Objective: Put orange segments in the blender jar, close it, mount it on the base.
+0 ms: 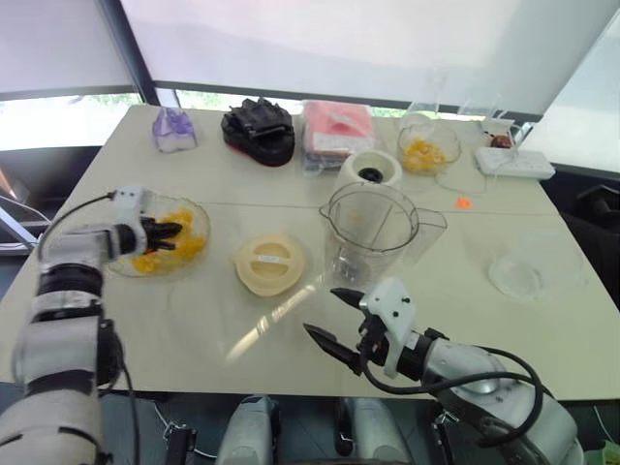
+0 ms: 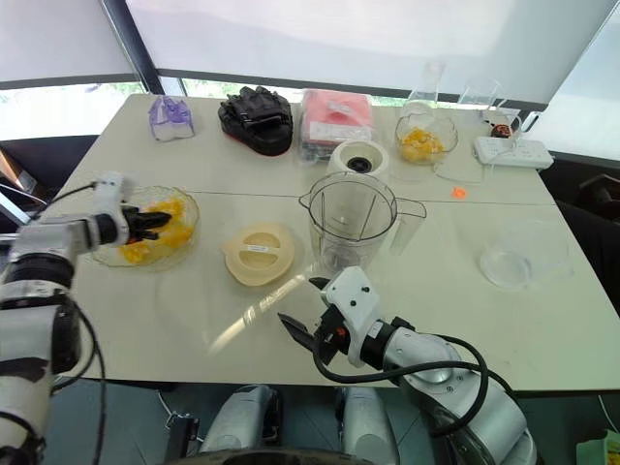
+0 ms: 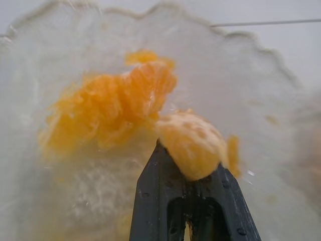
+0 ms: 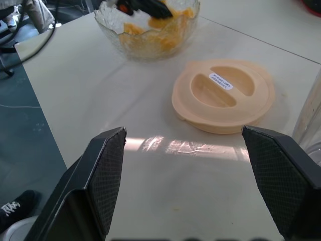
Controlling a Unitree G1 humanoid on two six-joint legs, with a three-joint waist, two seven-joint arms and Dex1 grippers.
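Note:
My left gripper [image 1: 174,232] is shut on one orange segment [image 3: 190,145], held just above a wavy-rimmed clear bowl [image 1: 200,215] at the table's left. More orange segments [image 1: 179,247] lie in that bowl. The blender jar [image 1: 373,232] stands upright, open and empty in the middle of the table. Behind it sits the cream-white base [image 1: 371,170] with its dark socket facing up. A cream lid [image 1: 269,263] lies flat left of the jar. My right gripper [image 1: 322,312] hovers open near the table's front edge, nothing between its fingers [image 4: 103,175].
A second clear bowl [image 1: 448,153] with orange chunks stands at the back right, beside a white power strip [image 1: 513,161]. A black glove [image 1: 258,128], a pink pack [image 1: 336,131] and a purple bag [image 1: 174,130] line the back. An empty clear bowl [image 1: 528,271] sits at the right.

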